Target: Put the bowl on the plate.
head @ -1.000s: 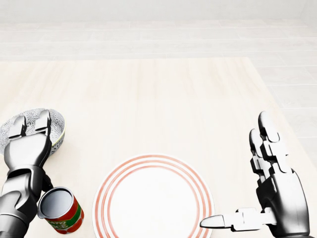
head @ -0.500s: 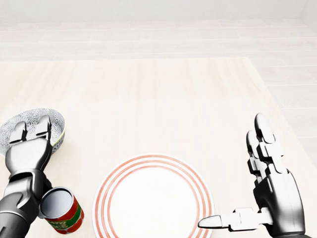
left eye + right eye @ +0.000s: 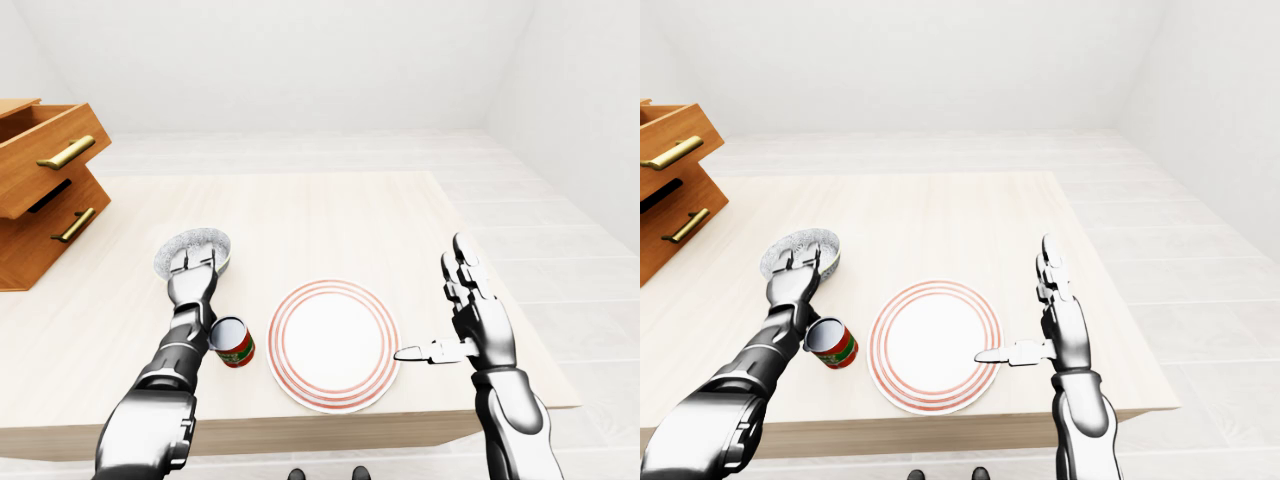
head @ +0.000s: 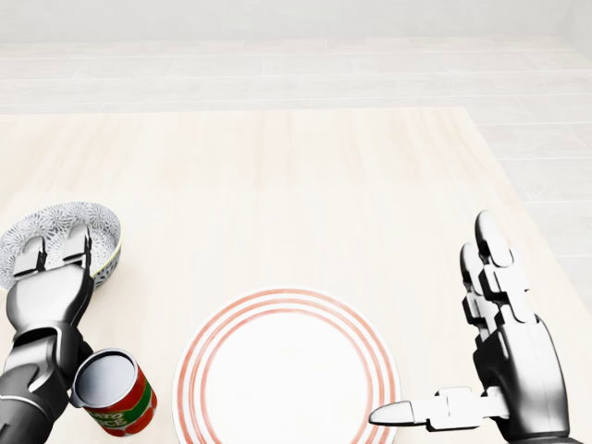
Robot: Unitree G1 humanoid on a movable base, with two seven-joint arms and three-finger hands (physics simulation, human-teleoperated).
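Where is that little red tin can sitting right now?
In the head view, the open red-and-green tin can stands at bottom left, just left of the red-ringed white plate and below the patterned grey bowl, beside the left robot hand's wrist.

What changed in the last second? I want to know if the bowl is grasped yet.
The left hand drew back down the head view, still open, overlapping the patterned grey bowl. Nothing was grasped. Bowl, red-ringed white plate, red tin can and right hand hardly moved.

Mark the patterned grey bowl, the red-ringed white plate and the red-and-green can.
patterned grey bowl (image 4: 57, 215), head view, inner wall.
red-ringed white plate (image 4: 287, 370), head view, bare centre.
red-and-green can (image 4: 129, 407), head view, side label.
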